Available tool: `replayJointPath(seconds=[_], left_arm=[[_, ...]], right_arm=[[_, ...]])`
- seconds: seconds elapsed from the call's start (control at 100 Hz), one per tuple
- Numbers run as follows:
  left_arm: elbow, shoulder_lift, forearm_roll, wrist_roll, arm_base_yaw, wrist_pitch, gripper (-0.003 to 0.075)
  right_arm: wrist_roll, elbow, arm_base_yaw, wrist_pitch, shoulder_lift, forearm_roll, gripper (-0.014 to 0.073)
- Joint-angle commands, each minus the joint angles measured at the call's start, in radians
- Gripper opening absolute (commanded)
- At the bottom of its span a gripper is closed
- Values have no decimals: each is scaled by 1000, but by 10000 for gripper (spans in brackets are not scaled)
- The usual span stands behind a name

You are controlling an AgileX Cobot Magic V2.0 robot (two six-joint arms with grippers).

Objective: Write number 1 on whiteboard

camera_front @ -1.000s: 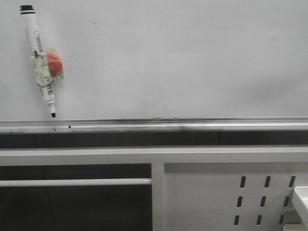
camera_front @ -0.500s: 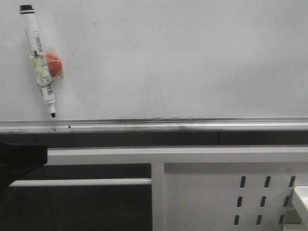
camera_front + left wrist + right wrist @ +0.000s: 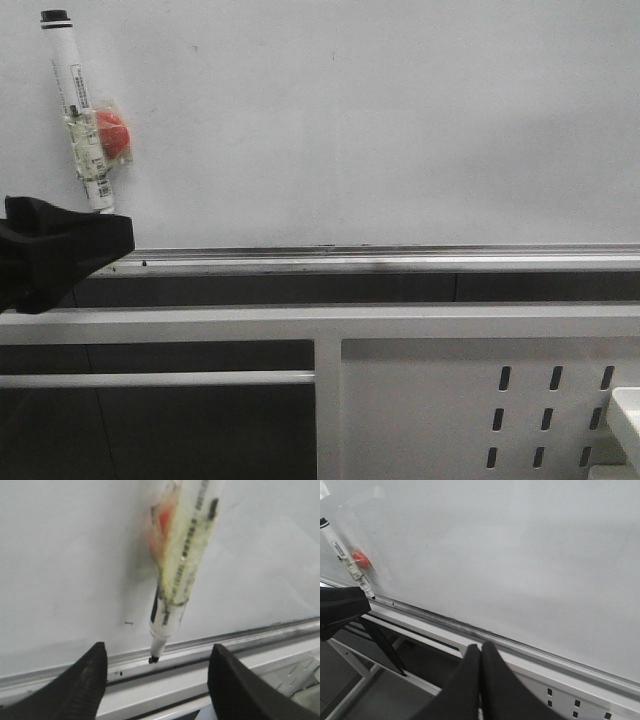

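Spreading our left gripper (image 3: 157,672) wide, we sit just below the marker (image 3: 82,125), which hangs near the whiteboard's (image 3: 380,130) left edge, long axis near upright, tip down toward the rail (image 3: 400,262). Our right gripper (image 3: 480,652) has its fingers pressed together, holding nothing.

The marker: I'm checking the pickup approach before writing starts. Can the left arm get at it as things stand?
Probably yes. The left gripper is open just below the marker, which hangs tip down on the whiteboard, and nothing sits between the fingers and its tip.
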Motion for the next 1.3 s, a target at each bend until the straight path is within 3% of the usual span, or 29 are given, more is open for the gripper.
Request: replayJointPath(seconds=[0.0, 0.42, 0.49, 0.62, 0.85, 1.14, 1.29], left_arm=[[-35, -16, -15, -4, -7, -227, 410], [-83, -16, -36, -4, -7, -227, 389], [-83, -16, -40, -4, -7, -227, 302], [-83, -16, -40, -4, -7, -227, -23], [-67, -16, 2, -4, -7, -227, -20], [-54, -16, 350, -2, -7, -196, -20], [-82, -18, 541, -2, -7, -46, -20]], right_arm=[[-10, -34, 3, -80, 11, 6, -69], [-10, -34, 3, -80, 11, 6, -69], [-10, -34, 3, -80, 11, 6, -69], [-10, -34, 3, -78, 11, 6, -69], [-10, -34, 3, -55, 11, 6, -69], [-203, -38, 78, 122, 11, 16, -69], [-251, -76, 138, 160, 34, 16, -37]])
